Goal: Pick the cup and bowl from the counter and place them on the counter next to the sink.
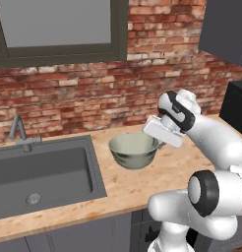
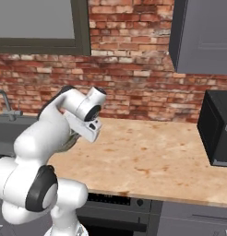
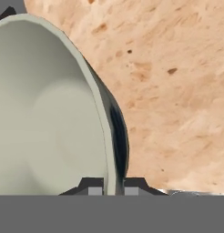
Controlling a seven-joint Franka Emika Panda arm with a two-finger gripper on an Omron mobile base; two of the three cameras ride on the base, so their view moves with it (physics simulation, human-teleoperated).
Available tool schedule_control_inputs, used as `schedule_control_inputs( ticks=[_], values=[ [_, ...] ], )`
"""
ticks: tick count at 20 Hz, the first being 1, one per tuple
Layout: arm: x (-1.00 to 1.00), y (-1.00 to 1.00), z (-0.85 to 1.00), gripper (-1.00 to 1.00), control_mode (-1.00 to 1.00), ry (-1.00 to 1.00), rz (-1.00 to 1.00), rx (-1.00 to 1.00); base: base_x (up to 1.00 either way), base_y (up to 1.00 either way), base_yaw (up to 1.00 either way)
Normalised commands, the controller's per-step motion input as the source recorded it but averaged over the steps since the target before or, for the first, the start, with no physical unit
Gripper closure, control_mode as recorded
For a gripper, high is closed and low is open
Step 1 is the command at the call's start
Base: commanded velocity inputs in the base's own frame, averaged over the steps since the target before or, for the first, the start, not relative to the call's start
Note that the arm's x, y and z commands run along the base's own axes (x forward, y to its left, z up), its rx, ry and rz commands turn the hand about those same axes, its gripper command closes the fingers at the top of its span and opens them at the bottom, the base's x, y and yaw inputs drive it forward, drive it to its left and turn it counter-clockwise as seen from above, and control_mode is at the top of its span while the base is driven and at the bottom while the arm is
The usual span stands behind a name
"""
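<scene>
Hand view: bowl point(image 3: 50, 113) rim between fingers point(image 3: 132, 185)

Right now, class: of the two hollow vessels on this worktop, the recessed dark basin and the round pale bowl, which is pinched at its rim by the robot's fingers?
The round pale grey-green bowl: the gripper straddles its rim. The dark grey sink is untouched.

Kitchen — sink point(image 1: 42, 177), tap point(image 1: 18, 130), brick wall point(image 1: 83, 93)
</scene>
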Motion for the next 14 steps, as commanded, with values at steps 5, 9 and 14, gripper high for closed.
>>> schedule_control_inputs(
  ticks=[5,9,14],
  values=[
    [0.25,0.0,-0.53,1.0,-1.0,-0.09,0.0,0.03,0.0,0.0,0.0],
    [0.2,0.02,-0.44,1.0,-1.0,-0.12,0.01,0.02,0.0,0.0,0.0],
    [0.14,0.06,-0.16,1.0,-1.0,-0.08,0.01,0.0,0.0,0.0,0.0]
  ],
)
